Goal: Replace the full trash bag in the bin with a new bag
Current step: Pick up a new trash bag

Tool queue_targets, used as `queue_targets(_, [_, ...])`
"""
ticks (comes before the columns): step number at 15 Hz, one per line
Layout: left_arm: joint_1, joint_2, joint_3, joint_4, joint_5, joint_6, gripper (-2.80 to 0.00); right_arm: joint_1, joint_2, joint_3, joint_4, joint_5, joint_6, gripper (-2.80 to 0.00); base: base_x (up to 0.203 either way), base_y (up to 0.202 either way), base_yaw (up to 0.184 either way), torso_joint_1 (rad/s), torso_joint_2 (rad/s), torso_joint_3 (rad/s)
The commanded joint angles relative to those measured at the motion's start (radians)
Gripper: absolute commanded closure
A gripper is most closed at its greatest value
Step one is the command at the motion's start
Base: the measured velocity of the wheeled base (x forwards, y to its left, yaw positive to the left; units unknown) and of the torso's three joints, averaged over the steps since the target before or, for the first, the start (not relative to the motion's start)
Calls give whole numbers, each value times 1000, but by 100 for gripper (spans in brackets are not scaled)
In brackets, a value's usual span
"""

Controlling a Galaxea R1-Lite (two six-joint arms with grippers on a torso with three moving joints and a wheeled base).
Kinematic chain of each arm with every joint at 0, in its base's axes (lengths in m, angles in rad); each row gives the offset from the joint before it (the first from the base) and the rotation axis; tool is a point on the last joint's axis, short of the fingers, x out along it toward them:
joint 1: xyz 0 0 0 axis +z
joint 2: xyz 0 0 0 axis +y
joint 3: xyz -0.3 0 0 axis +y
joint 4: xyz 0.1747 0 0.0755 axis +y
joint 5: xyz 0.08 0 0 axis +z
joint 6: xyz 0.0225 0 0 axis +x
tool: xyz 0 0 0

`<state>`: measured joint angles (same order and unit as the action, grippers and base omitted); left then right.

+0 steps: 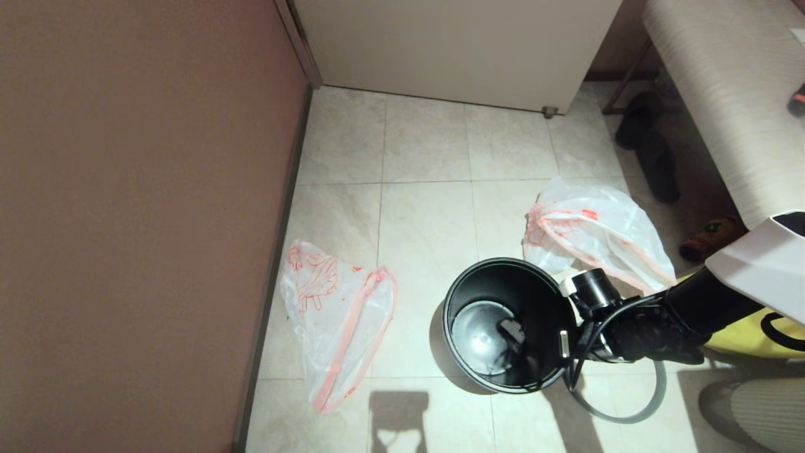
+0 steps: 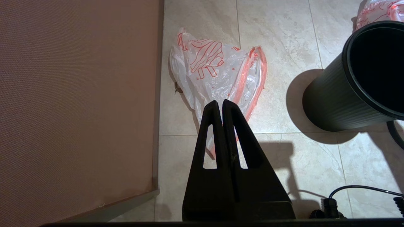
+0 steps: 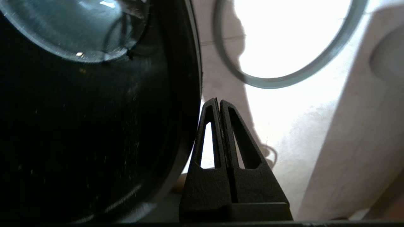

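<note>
- A tiled floor (image 1: 427, 214) is lying beside a brown wall (image 1: 138, 207).
- One black bin (image 1: 509, 324) is standing empty but for a small whitish scrap, its one grey hoop (image 1: 632, 412) lying off beside it.
- One full trash bag (image 1: 597, 233) is sitting just behind the bin; one limp new bag (image 1: 336, 314) is lying near the wall.
- The right pincer (image 3: 218, 104) is hanging closed and empty just outside the bin's rim.
- The left pincer (image 2: 220, 105) is hovering closed and empty over the new bag.
- Next, judging by this: opening the left pincer and picking up that bag.

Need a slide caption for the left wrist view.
Left pincer, shut, hovers over the limp new bag on the tiled floor; black bin stands beside.
</note>
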<state>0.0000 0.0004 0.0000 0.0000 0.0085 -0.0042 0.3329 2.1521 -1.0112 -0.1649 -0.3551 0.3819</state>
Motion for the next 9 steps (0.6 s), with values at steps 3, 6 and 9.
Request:
queue_targets(3, [0,0,0,0,1,0,0,39,-64,26,0,6,4,0,0,0,0,0,0,0])
queue_targets(6, [0,0,0,0,1,0,0,28,-181,109,16,43,11,0,0,0,0,0,0,0])
queue_targets(9, [0,0,0,0,1,0,0,21,-323,229,22,51,13,0,0,0,0,0,0,0])
